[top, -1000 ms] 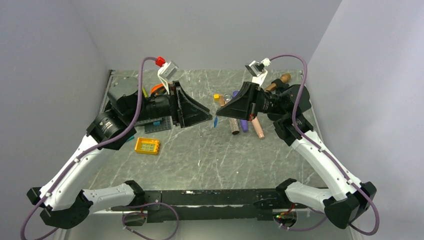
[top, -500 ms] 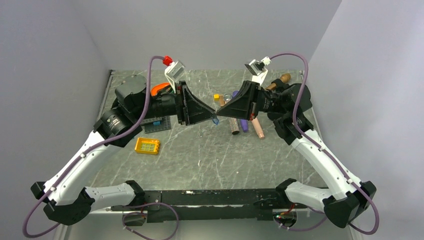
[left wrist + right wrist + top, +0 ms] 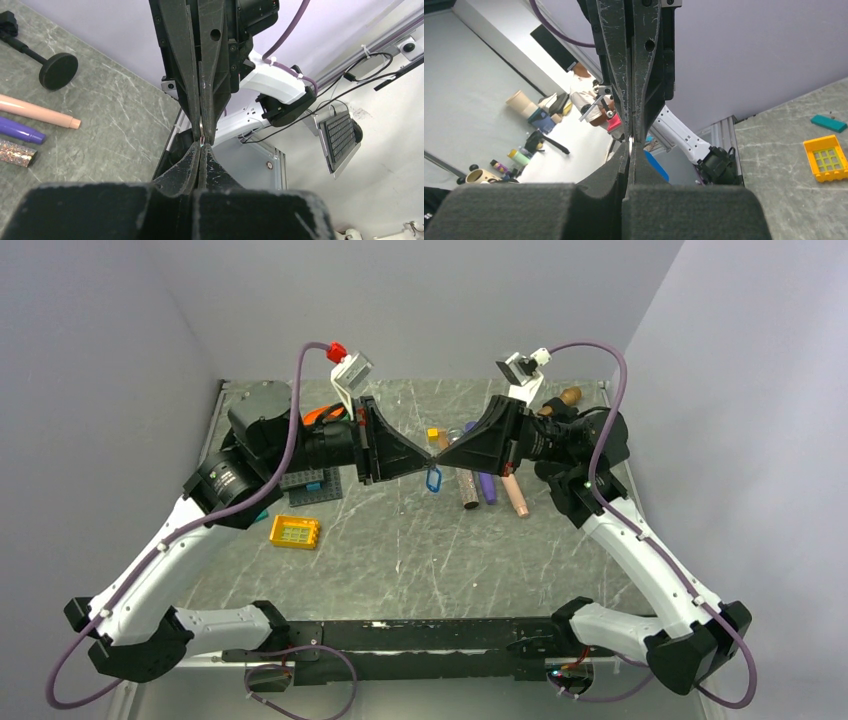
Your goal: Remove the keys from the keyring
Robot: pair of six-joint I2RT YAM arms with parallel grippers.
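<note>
My two grippers meet tip to tip above the middle of the table, the left gripper [image 3: 432, 457] reaching in from the left and the right gripper [image 3: 441, 457] from the right. Both are shut. A thin edge of silver metal, the keys [image 3: 202, 138], shows pinched between the tips in the left wrist view. The right wrist view shows the same sliver of the keys [image 3: 630, 142] at the right gripper [image 3: 630, 146]. The small blue keyring [image 3: 434, 480] hangs as an oval loop just below the meeting point, off the table. How many keys there are is hidden by the fingers.
A yellow grid brick [image 3: 294, 532] lies left of centre, beside a grey baseplate [image 3: 310, 487]. Under the right arm lie a glittery tube [image 3: 468, 495], a purple tube [image 3: 487, 490] and a pink tube [image 3: 516, 498]. A small yellow block [image 3: 433, 434] sits behind the grippers.
My left gripper moved right up to the right gripper's tips and shut there. The blue keyring now hangs as a visible loop. The right gripper stayed shut and rose slightly.
</note>
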